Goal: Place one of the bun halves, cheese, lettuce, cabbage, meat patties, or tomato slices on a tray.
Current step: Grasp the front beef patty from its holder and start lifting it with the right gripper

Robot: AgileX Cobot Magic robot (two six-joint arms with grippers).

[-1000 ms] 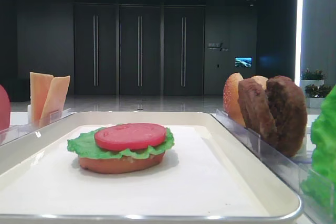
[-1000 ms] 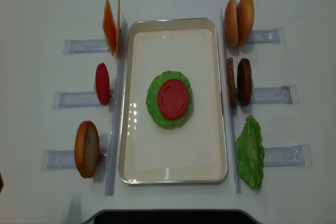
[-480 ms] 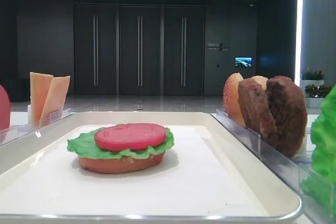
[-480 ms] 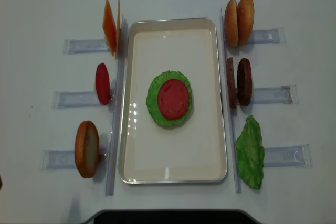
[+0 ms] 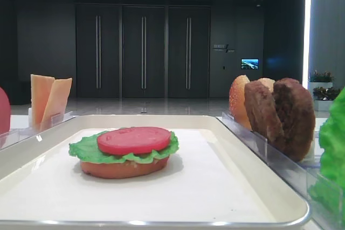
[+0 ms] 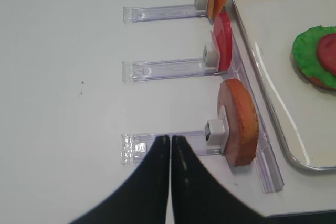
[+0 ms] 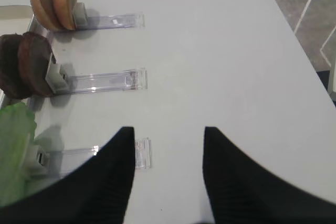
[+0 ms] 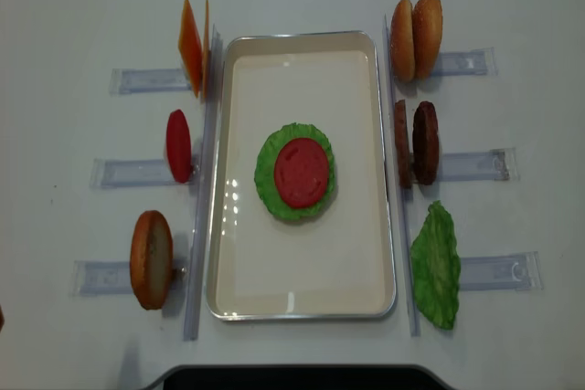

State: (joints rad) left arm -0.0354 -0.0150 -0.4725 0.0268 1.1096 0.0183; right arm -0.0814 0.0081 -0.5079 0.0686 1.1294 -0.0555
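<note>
You see the tray (image 8: 302, 299) lying in the middle of the white desk (image 8: 73, 6). On it there is a half-built burger: a flat bun half (image 5: 125, 167) at the bottom, a green lettuce leaf (image 8: 270, 191) on top of it, and one tomato slice (image 8: 302, 172) on the lettuce. This stack sits near the centre of the tray, away from the rim.

To the right of the tray, the clear racks (image 8: 475, 165) hold things standing on edge. The two domed bun halves (image 8: 415, 37) stand at the far end, touching each other. The two meat patties (image 8: 424, 142) stand in the middle rack, side by side. A second lettuce leaf (image 8: 436, 267) leans in the near rack.

To the left of the tray, the cheese slices (image 8: 190, 47) stand at the far end, one more tomato slice (image 8: 178, 145) stands in the middle rack, and one more bun half (image 8: 151, 259) stands in the near rack.

Your right fingers (image 7: 168, 177) are apart, with a wide gap between them, and nothing is between them. They hang above the bare desk, near the end of the rack with the lettuce leaf. Your left fingers (image 6: 170, 177) are pressed together, with only a thin line between them, and they hold nothing. They are short of the near left rack, well away from the standing bun half.
</note>
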